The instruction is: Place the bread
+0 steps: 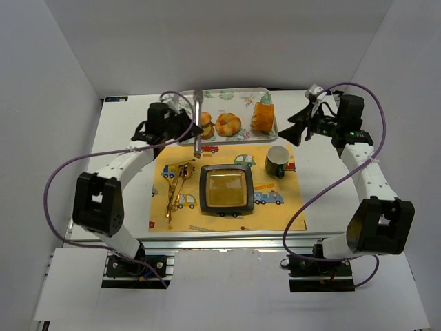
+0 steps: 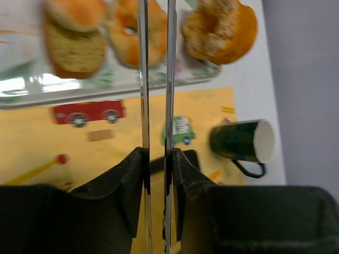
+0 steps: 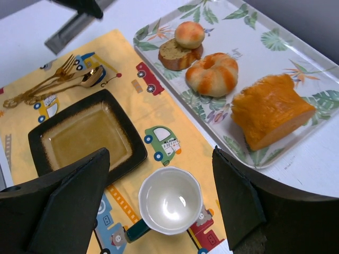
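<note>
Bread lies on a leaf-print tray [image 1: 241, 94]: a small bun on a slice [image 1: 204, 124], a ring-shaped roll [image 1: 228, 124] and an orange loaf [image 1: 262, 117]. My left gripper [image 1: 187, 129] is shut on silver tongs [image 1: 198, 124]. In the left wrist view both tong arms [image 2: 170, 79] run up between the fingers [image 2: 135, 180] toward the ring roll [image 2: 127, 39], a narrow gap between them. My right gripper [image 1: 295, 127] hangs open right of the tray, above the cup [image 3: 169, 201], holding nothing. A dark square plate [image 1: 225, 190] sits empty on the yellow placemat.
A dark green cup [image 1: 278, 161] stands on the placemat right of the plate. Gold cutlery [image 1: 176, 189] lies left of the plate. Grey walls close in the table on three sides.
</note>
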Robot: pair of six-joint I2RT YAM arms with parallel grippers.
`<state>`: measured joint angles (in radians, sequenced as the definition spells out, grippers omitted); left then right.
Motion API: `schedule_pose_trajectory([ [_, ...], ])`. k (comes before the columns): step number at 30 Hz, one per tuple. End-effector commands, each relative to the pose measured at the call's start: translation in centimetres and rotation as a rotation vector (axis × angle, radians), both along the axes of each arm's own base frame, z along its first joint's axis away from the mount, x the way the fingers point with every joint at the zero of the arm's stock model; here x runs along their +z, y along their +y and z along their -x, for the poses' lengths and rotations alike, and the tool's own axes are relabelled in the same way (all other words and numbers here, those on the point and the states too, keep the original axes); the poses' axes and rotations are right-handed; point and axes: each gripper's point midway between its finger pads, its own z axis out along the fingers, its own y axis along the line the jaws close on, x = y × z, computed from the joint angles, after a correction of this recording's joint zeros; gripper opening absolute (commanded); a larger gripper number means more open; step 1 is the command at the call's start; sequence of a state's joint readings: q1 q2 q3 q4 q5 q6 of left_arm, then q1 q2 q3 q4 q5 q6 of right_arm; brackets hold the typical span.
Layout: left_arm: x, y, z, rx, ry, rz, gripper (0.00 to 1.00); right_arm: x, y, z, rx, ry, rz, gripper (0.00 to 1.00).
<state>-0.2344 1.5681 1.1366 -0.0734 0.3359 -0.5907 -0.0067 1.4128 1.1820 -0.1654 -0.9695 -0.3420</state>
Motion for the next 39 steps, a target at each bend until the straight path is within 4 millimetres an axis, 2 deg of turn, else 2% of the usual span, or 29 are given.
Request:
schedule_pose_trajectory([
  [1, 2.8, -4.9, -0.9, -0.083, -0.004, 0.124, 0.37, 3.7, -1.1, -0.9, -0.018, -0.061, -0.058, 0.83],
  [2, 2.0, -6.3, -1.0, -0.114, 0.012, 0.123, 0.40, 3.9, -1.3, -1.0, -0.020, -0.069, -0.063, 0.83],
  [3, 3.2, -7.2, -1.4, -0.134, -0.009, 0.134, 0.40, 4.1, -1.8, -1.2, -0.033, -0.069, -0.067, 0.83],
  [5, 3.4, -8.8, -1.5, -0.174, -0.003, 0.149, 0.42, 4.4, -2.2, -1.2, -0.042, -0.065, -0.080, 0.83],
  [6, 2.6, -9.4, -1.8, -0.185, 0.015, 0.151, 0.43, 4.4, -2.5, -1.3, -0.051, -0.063, -0.083, 0.83],
  [7, 3.5, -9.9, -2.1, -0.196, 0.001, 0.162, 0.43, 4.4, -2.7, -1.2, -0.055, -0.058, -0.087, 0.83],
  [10, 3.7, -11.3, -2.6, -0.218, 0.003, 0.174, 0.45, 4.3, -3.1, -1.1, -0.063, -0.057, -0.088, 0.83],
  [19, 3.8, -13.1, -3.0, -0.250, 0.006, 0.250, 0.48, 4.1, -3.3, -0.7, -0.062, -0.049, -0.094, 0.82],
  [27, 1.6, -14.0, -3.4, -0.269, 0.057, 0.253, 0.52, 4.1, -3.2, -0.8, -0.057, -0.047, -0.099, 0.82],
  [39, 1.8, -15.2, -3.3, -0.315, 0.061, 0.316, 0.56, 3.8, -3.2, -0.5, -0.053, -0.041, -0.102, 0.82],
])
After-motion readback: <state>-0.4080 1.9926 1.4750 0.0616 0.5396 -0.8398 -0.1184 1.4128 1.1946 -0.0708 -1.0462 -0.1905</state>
